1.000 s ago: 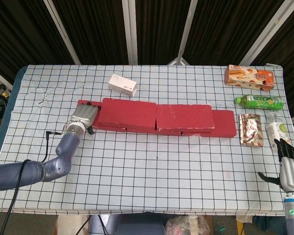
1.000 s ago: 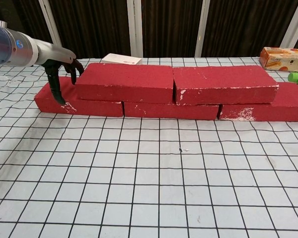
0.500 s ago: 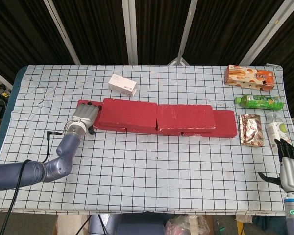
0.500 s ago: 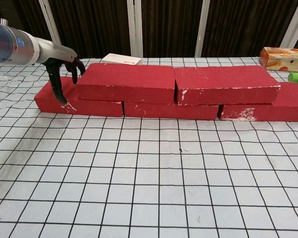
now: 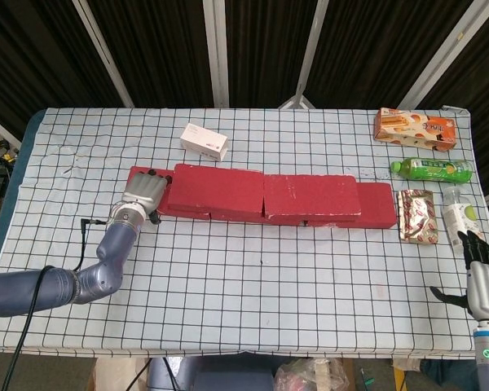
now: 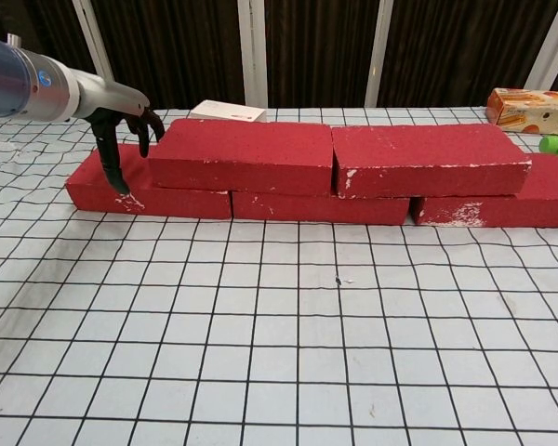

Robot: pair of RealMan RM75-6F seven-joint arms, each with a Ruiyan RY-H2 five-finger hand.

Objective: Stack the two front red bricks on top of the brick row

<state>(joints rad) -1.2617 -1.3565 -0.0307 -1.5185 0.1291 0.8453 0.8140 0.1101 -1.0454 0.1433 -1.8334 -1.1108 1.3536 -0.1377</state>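
Head view: brick row (image 5: 375, 207) runs left-right across mid-table, with both upper bricks already on it, left upper brick (image 5: 215, 191) and right upper brick (image 5: 311, 195) end to end. Left hand (image 5: 145, 192) sits at the row's left end, fingers draped over the exposed bottom brick, just beside the left upper brick's end face (contact with that face unclear from above). Right hand (image 5: 482, 273) is well apart at the table's right front edge, fingers spread, holding nothing. Around them: white box (image 5: 204, 141) behind the row, snack box (image 5: 415, 129), green bottle (image 5: 432, 169), foil packet (image 5: 416, 215) to the right. Chest view: left hand (image 6: 121, 125) has dark fingers pointing down, one fingertip on the bottom brick's front face, the others at the left upper brick's (image 6: 242, 156) end; it grips nothing. Right upper brick (image 6: 428, 160) butts against it, and the row (image 6: 307, 206) shows beneath.
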